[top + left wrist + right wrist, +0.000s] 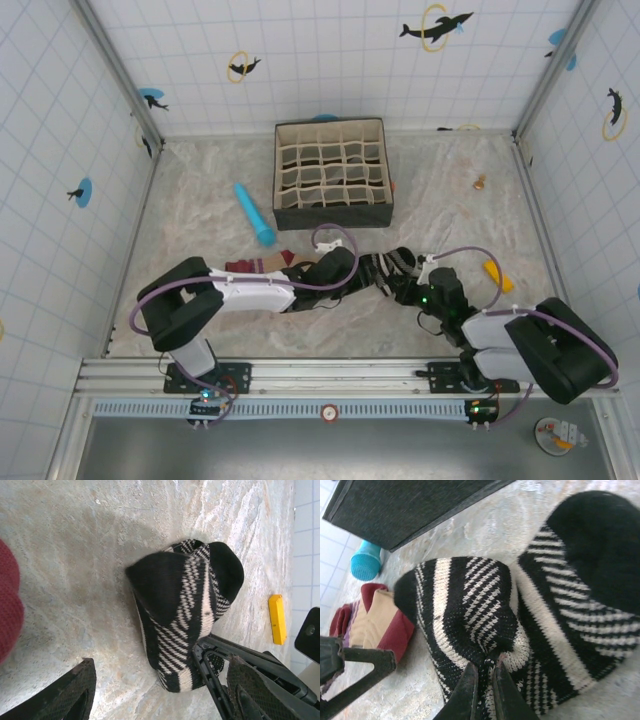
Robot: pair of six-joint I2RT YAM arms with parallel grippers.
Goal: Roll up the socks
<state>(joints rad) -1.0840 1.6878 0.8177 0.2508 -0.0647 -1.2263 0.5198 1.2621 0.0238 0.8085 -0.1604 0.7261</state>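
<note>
My right gripper (483, 682) is pinched tight on the bunched black-and-white striped sock (470, 605), which sits on the marbled table (200, 200) in front of the divider box (335, 215). My left gripper (161, 680) is spread wide, with its fingers either side of that sock's end. The peach and maroon sock (375, 625) lies just beside the striped one.

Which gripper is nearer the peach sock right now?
Left. The left gripper, open, sits on the striped sock's side facing the peach sock; the right gripper pinches the striped sock's opposite side.
</note>
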